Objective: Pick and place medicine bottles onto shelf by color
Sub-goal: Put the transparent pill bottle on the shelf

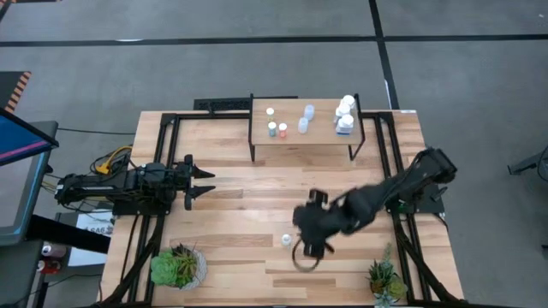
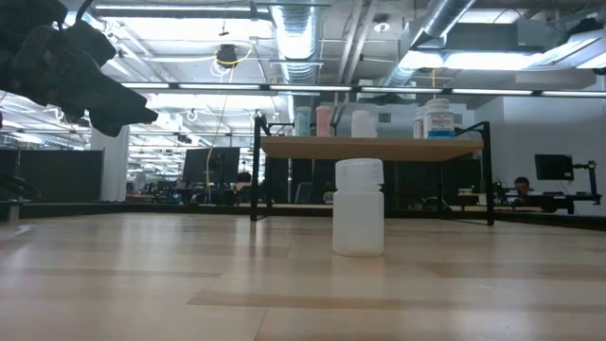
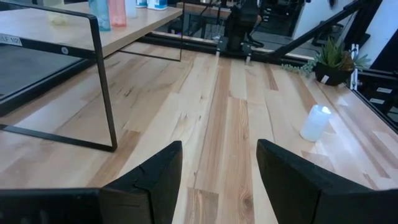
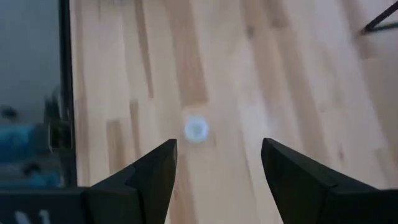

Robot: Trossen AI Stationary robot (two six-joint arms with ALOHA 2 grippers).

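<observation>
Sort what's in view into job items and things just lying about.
Job items: white bottle alone on the table; bottles on the shelf; open right gripper beside the lone bottle.

Lying about: succulent plant; spiky plant; left gripper, open, waiting.

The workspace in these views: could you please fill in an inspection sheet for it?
Surface: wood-plank table, bare in the middle.
Job's things: one white bottle stands alone on the table; the other bottles stand grouped on the shelf.
Clutter: two potted plants at the near corners.
Hands: right hand open, above the table beside the lone bottle; left hand open, at the left side, holding nothing.
Cables: yellow cable at the left arm's base.
Surroundings: grey floor; workstations behind.
</observation>
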